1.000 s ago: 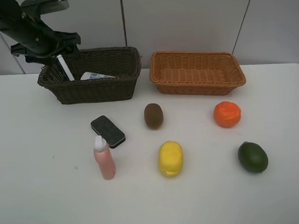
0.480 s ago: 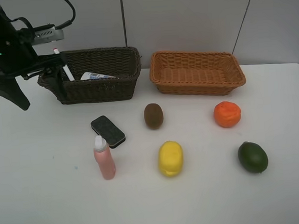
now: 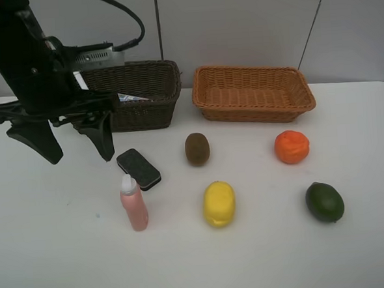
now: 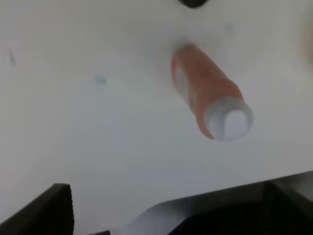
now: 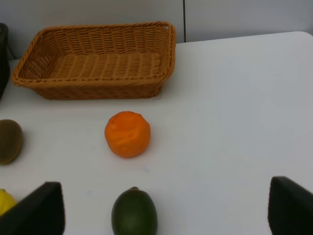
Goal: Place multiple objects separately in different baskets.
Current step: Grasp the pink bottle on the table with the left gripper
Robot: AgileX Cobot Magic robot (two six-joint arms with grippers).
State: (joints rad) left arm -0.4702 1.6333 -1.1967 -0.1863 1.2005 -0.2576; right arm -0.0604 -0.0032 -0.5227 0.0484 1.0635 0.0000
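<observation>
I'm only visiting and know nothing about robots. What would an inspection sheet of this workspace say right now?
Surface: white table, one tiny bluish speck near the pink bottle.
Job's things: dark basket holds a white bottle, mostly hidden; tan basket empty; eraser, upright pink bottle, kiwi, lemon, orange and lime on the table, all apart.
Clutter: nothing seen.
Grippers: left gripper open, empty, above the table beside the eraser; right gripper open, empty.
Cables: black cable loops over the left arm.
Surroundings: grey wall panels behind.
</observation>
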